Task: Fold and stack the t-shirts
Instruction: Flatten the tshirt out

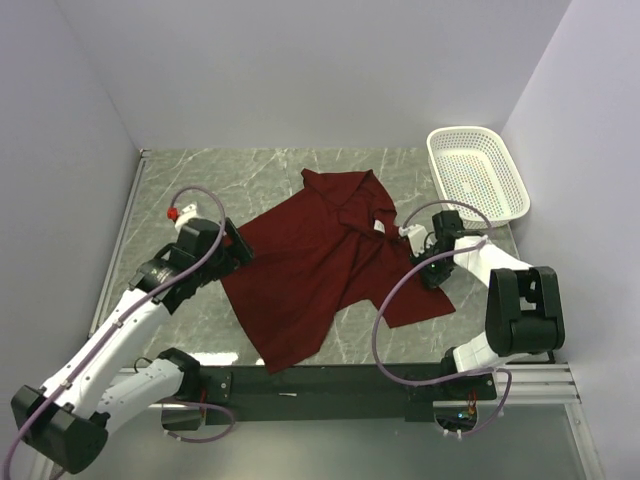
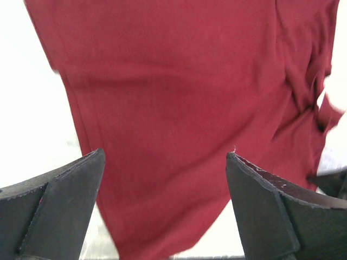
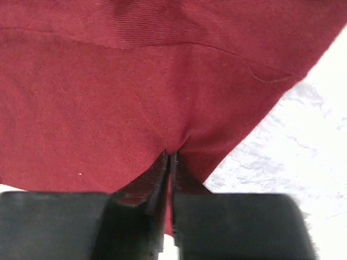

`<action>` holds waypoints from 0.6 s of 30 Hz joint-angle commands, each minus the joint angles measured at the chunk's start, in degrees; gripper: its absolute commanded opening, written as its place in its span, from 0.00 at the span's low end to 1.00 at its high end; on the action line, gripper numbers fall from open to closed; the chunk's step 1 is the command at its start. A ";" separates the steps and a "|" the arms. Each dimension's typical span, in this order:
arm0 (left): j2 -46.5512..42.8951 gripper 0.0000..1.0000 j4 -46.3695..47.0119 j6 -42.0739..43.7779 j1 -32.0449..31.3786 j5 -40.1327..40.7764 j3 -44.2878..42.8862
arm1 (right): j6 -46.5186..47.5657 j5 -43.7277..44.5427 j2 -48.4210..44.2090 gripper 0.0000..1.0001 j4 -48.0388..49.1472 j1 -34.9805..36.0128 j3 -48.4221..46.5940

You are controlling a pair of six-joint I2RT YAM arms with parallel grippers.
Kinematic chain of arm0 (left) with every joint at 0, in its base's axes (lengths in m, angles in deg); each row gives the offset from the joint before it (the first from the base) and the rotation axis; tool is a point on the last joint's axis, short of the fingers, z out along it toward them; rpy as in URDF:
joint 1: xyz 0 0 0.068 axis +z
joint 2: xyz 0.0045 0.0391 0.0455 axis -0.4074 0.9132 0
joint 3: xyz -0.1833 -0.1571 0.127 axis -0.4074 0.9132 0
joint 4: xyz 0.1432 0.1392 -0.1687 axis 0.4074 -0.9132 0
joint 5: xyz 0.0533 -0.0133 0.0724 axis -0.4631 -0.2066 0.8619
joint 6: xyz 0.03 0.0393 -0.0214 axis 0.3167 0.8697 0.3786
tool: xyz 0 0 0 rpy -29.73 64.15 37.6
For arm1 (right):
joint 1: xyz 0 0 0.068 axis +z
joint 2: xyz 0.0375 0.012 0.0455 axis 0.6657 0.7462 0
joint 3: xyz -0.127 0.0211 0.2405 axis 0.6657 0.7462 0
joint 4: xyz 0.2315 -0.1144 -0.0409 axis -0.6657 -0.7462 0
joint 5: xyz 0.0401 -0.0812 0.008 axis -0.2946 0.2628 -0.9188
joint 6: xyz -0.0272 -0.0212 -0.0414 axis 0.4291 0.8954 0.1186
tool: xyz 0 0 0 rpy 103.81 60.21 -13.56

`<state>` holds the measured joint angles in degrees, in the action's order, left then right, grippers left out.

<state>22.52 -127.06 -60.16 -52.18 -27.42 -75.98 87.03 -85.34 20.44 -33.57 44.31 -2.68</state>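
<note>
Two arms: one reaches in at each side of the marbled table (image 1: 250,170), with a single garment between them.
Left gripper (image 1: 240,246) (image 2: 165,154): raised at the shirt's left edge. In the left wrist view its black fingers (image 2: 65,200) stand wide apart, with red cloth showing in the gap and nothing gripped.
T-shirt (image 1: 320,270) (image 2: 179,81) (image 3: 135,97): dark red, spread at a slant across the middle of the table. The body lies mostly flat, and the cloth is bunched and folded over toward the far right.
Right gripper (image 1: 430,278) (image 3: 169,157): at the shirt's right edge. Its jaws are pressed together on a pinch of the red fabric, which puckers where they meet.
Basket (image 1: 465,131): white perforated plastic, at the far right corner of the table, apart from the shirt. Its holed floor shows from wall to wall.
</note>
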 commanded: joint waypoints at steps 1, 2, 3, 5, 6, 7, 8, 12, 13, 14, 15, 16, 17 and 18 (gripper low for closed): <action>0.30 0.99 8.25 5.96 6.14 -3.36 -0.39 | 1.31 1.39 1.35 0.04 -1.41 -1.77 0.87; 0.13 0.99 9.04 6.50 7.39 -4.17 -0.03 | 2.28 1.92 0.65 0.00 -2.03 -2.30 1.22; 0.22 0.99 10.26 7.63 9.83 -4.96 0.49 | 3.51 2.70 -0.23 0.00 -2.91 -4.13 1.74; 1.18 0.99 11.15 8.61 12.13 -7.76 1.64 | 9.65 5.86 -2.95 0.00 -7.29 -7.73 2.27; 1.71 0.99 11.59 8.96 13.10 -8.65 1.82 | 11.58 7.53 -3.92 0.00 -8.70 -9.23 2.89; 2.41 0.99 12.55 9.57 14.76 -9.44 2.43 | 15.69 9.81 -6.28 0.00 -11.24 -10.81 3.41; 3.72 0.99 13.17 9.75 15.30 -10.84 2.61 | 18.00 11.05 -7.52 0.00 -12.57 -14.75 3.85; 7.94 1.00 16.77 10.46 17.24 -13.75 3.14 | 28.28 15.10 -13.76 0.00 -18.46 -24.52 6.49; 8.91 0.99 18.43 10.54 17.68 -13.76 3.14 | 31.52 15.71 -15.60 0.00 -20.12 -26.11 6.84; 10.74 0.99 19.15 10.54 17.77 -14.71 3.05 | 32.86 16.68 -16.40 0.00 -20.58 -27.60 7.19; 11.63 0.99 19.85 10.54 18.03 -15.68 2.87 | 33.83 17.03 -17.02 0.03 -20.67 -30.14 7.55; 12.60 0.99 20.38 10.72 18.12 -16.21 2.35 | 34.71 16.95 -17.98 0.11 -20.23 -31.12 7.46; 14.35 0.99 21.34 10.72 18.21 -16.65 2.00 | 34.89 16.60 -18.16 0.37 -20.40 -32.18 6.07; 15.15 0.99 21.61 11.16 18.21 -17.35 1.64 | 34.37 13.90 -18.34 0.49 -20.58 -33.23 4.58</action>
<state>35.85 -110.60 -50.89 -34.33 -40.86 -73.12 115.27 -71.37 3.54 -51.21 13.51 4.25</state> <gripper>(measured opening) 0.992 0.384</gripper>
